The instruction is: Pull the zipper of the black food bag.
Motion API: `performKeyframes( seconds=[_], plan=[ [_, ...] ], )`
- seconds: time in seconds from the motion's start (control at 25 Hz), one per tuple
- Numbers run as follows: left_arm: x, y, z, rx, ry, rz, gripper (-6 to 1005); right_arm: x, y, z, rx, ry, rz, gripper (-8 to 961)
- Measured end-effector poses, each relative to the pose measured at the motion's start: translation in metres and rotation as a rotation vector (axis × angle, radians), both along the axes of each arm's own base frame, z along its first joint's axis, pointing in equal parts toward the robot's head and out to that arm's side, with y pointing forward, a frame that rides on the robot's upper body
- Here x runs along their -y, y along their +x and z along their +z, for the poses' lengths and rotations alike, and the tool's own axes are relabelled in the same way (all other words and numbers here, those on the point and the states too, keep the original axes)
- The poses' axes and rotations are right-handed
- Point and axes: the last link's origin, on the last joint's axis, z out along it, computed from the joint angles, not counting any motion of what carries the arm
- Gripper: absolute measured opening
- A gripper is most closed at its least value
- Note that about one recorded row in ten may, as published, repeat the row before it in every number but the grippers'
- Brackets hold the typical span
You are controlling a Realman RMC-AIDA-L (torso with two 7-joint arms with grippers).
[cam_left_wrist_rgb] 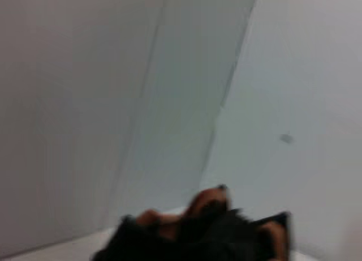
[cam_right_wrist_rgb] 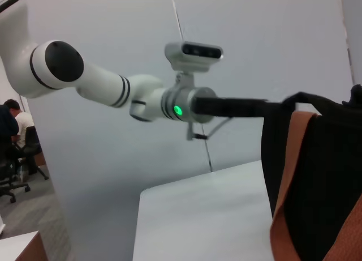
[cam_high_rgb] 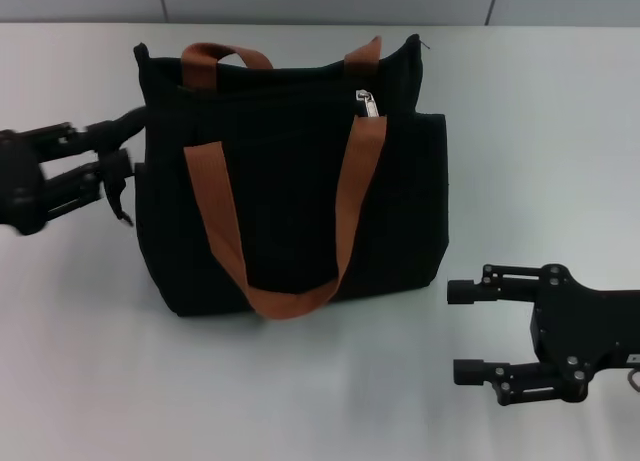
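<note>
l gripper (cam_high_rgb: 128,141) pinching black food bag (cam_high_rgb: 290,201) top corner; zipper (cam_high_rgb: 366,103) untouched; r gripper (cam_high_rgb: 462,331) wide open, empty, on table (cam_high_rgb: 540,131).

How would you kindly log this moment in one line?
left gripper: at black food bag's left top corner | right gripper: open, apart from bag | zipper: untouched

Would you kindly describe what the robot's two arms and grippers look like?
The left arm is glossy white with black joint bands, a green light near its wrist and a white camera bar above it. The left gripper is black, with slim linkage fingers and a thin cable. The right gripper is matte black, a boxy body with two long linkage fingers studded with screws.
</note>
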Motion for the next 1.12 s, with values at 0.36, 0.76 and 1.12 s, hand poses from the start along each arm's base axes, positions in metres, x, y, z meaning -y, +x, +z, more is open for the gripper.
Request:
performKeyframes(
  seconds=[0.36,0.76,1.12],
  plan=[
    [0.012,0.015,0.016,0.113,-0.002,-0.099,657,-0.005,-0.002,-0.009,0.012,0.028,-0.014,764],
    [0.017,0.035,-0.008,0.233,0.239,-0.228,806,-0.012,-0.006,-0.019,0.017,0.036,-0.034,764],
    [0.016,0.048,-0.024,0.210,0.039,-0.294,806,-0.014,-0.007,-0.020,0.022,0.038,-0.023,763]
  ],
)
